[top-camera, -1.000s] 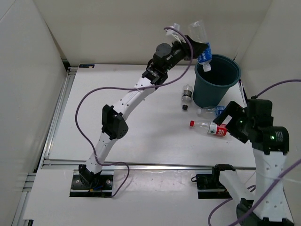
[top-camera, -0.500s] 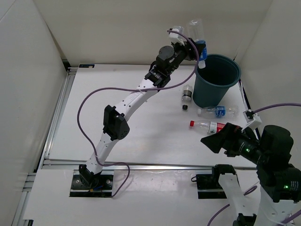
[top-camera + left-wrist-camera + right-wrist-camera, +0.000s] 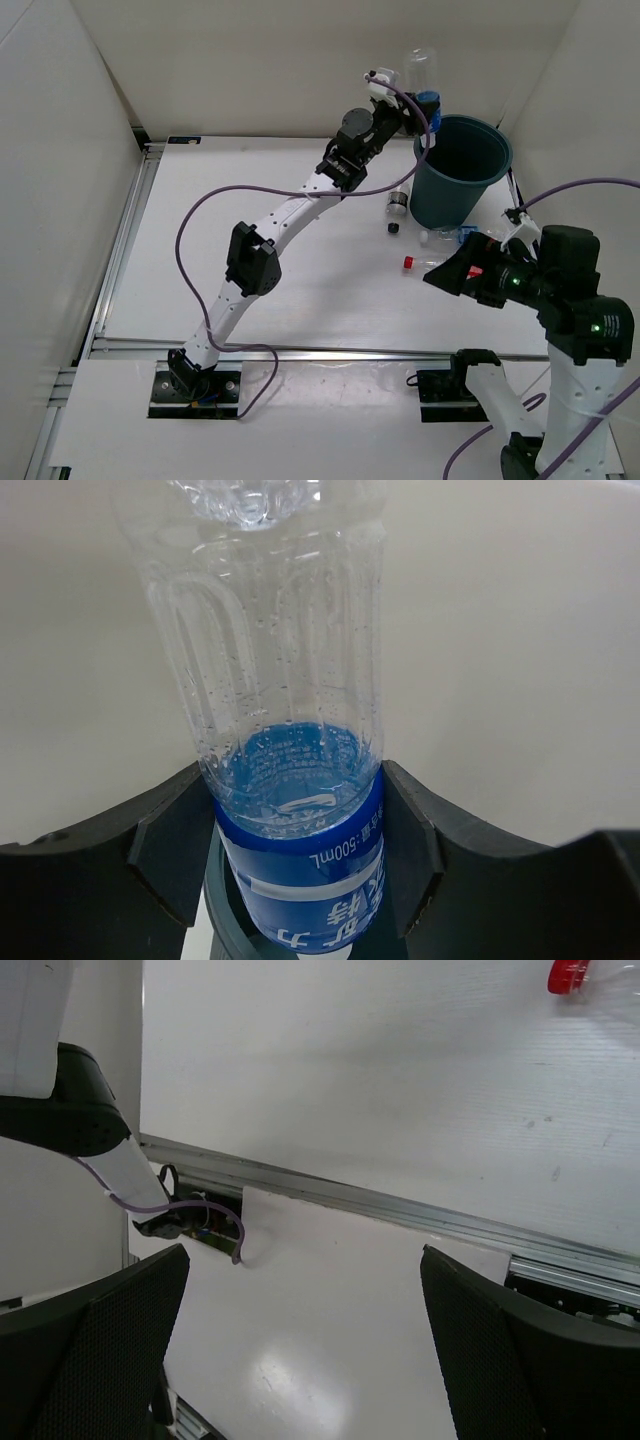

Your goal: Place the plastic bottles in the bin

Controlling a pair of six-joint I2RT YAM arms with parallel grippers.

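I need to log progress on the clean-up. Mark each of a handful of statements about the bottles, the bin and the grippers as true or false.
1. The left gripper is shut on a clear plastic bottle with a blue label. True.
2. That bottle lies inside the round dark teal plastic bin. False: it is held in the air beside the bin's rim.
3. The right gripper holds the red-capped clear bottle. False: its jaws are open and empty, and that bottle lies on the table.
4. A clear bottle with a dark label is on the table, just left of the bin. True.
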